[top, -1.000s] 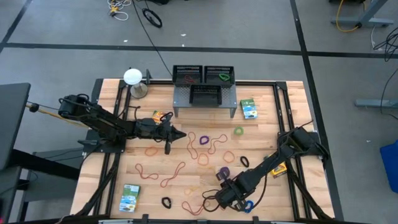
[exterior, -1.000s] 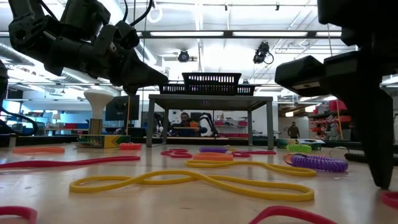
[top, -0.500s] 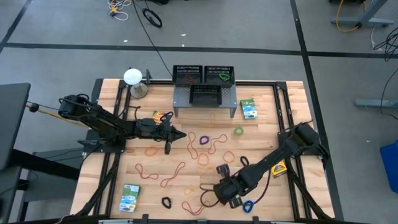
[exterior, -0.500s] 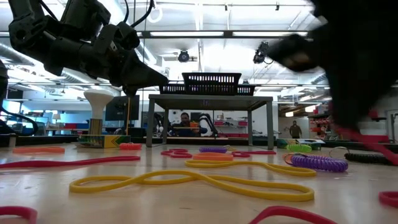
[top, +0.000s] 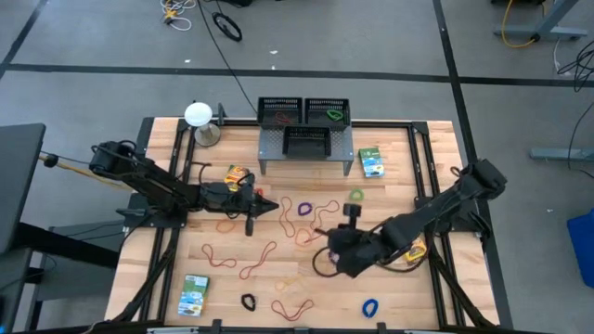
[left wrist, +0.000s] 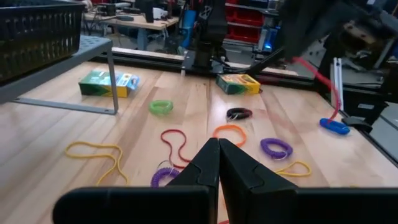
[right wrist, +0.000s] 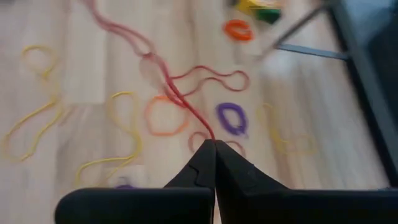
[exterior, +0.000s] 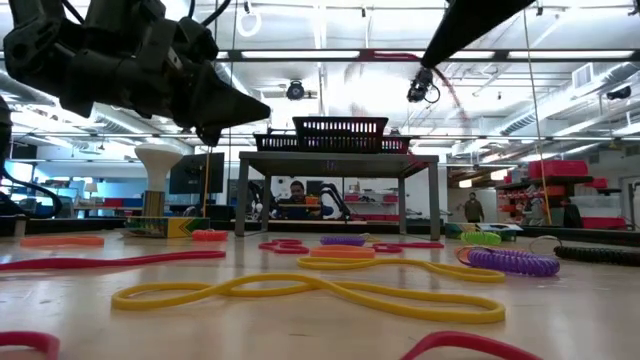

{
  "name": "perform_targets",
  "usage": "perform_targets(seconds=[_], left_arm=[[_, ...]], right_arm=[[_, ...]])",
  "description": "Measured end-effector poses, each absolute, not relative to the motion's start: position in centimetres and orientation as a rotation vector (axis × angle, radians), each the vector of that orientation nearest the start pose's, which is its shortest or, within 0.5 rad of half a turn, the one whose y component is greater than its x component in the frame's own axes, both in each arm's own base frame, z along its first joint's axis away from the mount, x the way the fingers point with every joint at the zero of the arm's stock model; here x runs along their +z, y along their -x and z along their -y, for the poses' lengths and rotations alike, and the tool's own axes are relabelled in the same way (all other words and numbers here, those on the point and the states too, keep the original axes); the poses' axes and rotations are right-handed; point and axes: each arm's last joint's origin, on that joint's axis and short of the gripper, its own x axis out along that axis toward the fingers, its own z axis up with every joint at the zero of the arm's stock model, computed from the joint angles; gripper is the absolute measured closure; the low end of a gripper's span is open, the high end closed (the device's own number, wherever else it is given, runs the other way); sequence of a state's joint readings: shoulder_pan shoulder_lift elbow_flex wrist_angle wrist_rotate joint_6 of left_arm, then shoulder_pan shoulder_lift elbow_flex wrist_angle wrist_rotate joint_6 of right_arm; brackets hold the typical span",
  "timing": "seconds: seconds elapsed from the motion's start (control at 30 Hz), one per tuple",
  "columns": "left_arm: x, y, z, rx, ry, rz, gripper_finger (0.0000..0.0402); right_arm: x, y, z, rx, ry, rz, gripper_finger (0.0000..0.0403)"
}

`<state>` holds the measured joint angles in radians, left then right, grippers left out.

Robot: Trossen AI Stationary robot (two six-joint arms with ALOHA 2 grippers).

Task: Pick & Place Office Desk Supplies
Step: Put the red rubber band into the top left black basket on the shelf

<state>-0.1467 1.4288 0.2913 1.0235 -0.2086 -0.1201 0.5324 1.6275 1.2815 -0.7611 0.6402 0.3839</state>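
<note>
Rubber bands in many colours lie scattered over the wooden table point(top: 390, 199), among them a yellow one point(exterior: 330, 290) and a purple one point(right wrist: 229, 118). My right gripper point(top: 327, 241) hangs above the table's middle, shut on a thin red rubber band point(right wrist: 180, 93). My left gripper point(top: 271, 202) hovers shut and empty left of centre, above the bands. Black mesh trays point(top: 306, 111) sit on the grey shelf at the back. Card boxes lie at the right point(top: 370, 162), the left point(top: 241, 174) and the front left point(top: 195, 295). My right gripper pinches one end of the red band point(right wrist: 209, 134) between its two fingertips, slanting down from above. The band trails away from the tips as a long thin loop point(left wrist: 314, 71), blurred by swinging. In the low view it shows high above the table.
A white ball on a stand point(top: 198, 116) stands at the back left. A blue band point(top: 369, 306) and a black one point(top: 248, 301) lie near the front edge. Another card box point(top: 415, 249) lies under the right arm. Dark rails frame the table's sides.
My right gripper has risen from near the front edge and moved toward the table's middle, turning as it went. It has drawn the red band up off the table with it. The blue band stays at the front.
</note>
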Motion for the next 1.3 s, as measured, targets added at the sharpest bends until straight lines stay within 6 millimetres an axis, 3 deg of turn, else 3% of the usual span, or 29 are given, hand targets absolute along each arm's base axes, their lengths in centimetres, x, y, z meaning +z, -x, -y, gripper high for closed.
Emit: perform_targets(seconds=[0.3, 0.53, 0.67, 0.83, 1.07, 1.3], left_arm=[[15.4, -24.1, 2.6, 0.079, 0.092, 0.007, 0.0388], [15.6, -24.1, 1.9, 0.106, 0.147, 0.019, 0.0344], [15.7, -24.2, 1.8, 0.147, 0.144, 0.025, 0.0315], [16.5, -24.8, 1.7, 0.182, 0.137, 0.059, 0.0303], [17.7, -26.0, 1.9, 0.151, 0.074, 0.087, 0.0301], [17.6, -27.6, 2.2, 0.159, 0.06, -0.062, 0.0273]], right_arm=[[22.7, -30.3, -10.4, -0.3, 0.212, -0.744, 0.0402], [22.0, -32.0, -6.4, -0.346, 0.188, -0.622, 0.0402], [20.7, -32.0, -5.1, -0.356, 0.145, -0.524, 0.0402], [18.6, -30.9, -3.5, -0.234, 0.02, -0.309, 0.0403], [19.5, -30.4, -1.1, -0.226, 0.025, -0.184, 0.0403], [19.2, -30.3, -1.3, -0.166, 0.087, -0.204, 0.0403]])
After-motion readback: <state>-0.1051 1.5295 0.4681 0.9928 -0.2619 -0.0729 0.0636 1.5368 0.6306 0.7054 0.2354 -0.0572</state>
